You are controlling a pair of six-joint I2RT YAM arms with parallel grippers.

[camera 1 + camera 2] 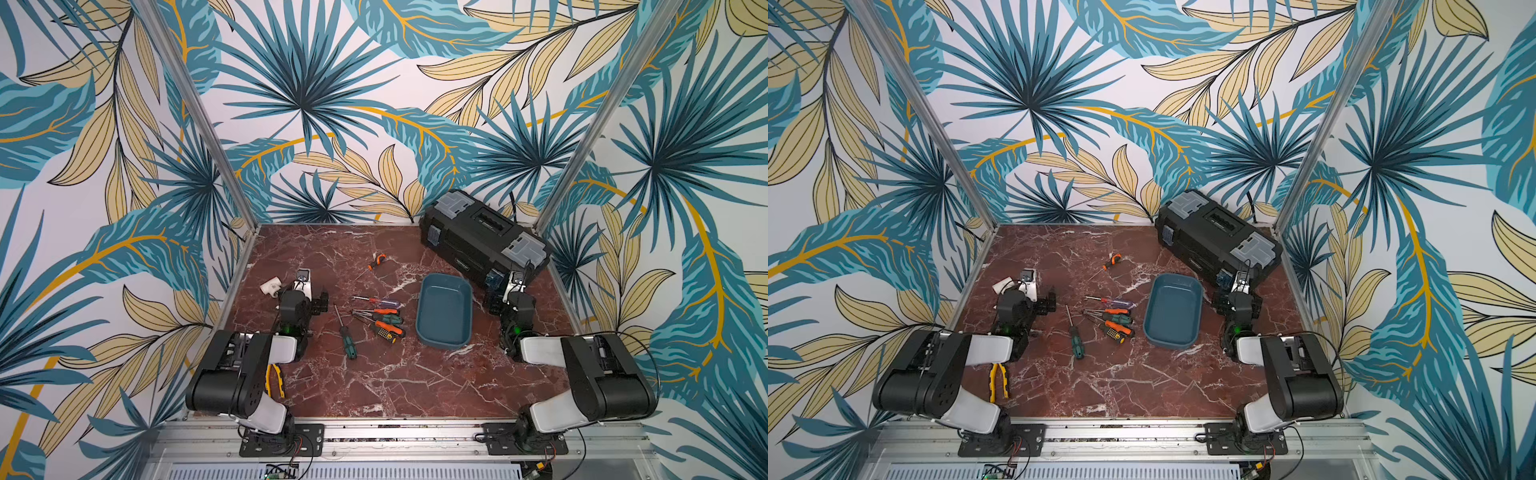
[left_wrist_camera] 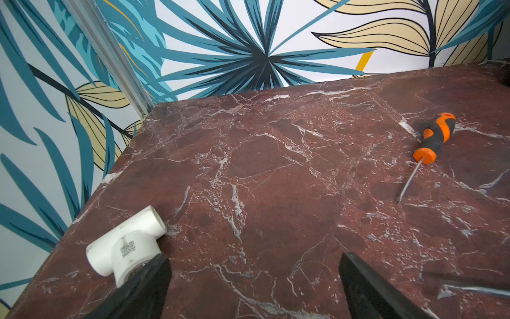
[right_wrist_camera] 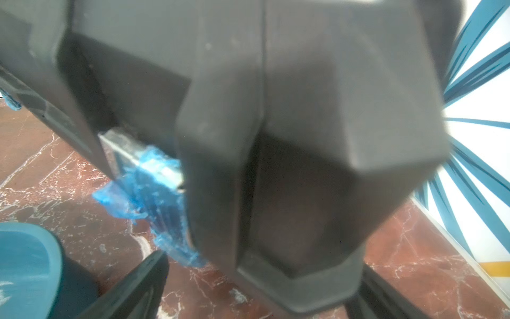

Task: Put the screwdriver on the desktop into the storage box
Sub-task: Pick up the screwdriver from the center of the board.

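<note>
Several screwdrivers lie on the desktop (image 1: 374,386). An orange-and-black one (image 1: 376,261) (image 1: 1112,262) (image 2: 436,136) is alone toward the back. A cluster of several (image 1: 379,316) (image 1: 1109,318) lies left of the teal storage box (image 1: 444,309) (image 1: 1173,309) (image 3: 24,265), which holds nothing. A green-handled one (image 1: 347,338) lies apart, nearer the front. My left gripper (image 1: 305,296) (image 1: 1034,297) (image 2: 254,256) is open over bare marble, left of the cluster. My right gripper (image 1: 508,300) (image 1: 1237,301) (image 3: 262,276) is open right of the box, close to a toolbox corner.
A black toolbox (image 1: 484,241) (image 3: 276,110) with grey lid compartments stands at the back right, with blue film (image 3: 149,187) on its latch. A white pipe tee (image 1: 271,286) (image 2: 127,245) lies beside my left gripper. Yellow pliers (image 1: 275,380) lie under the left arm.
</note>
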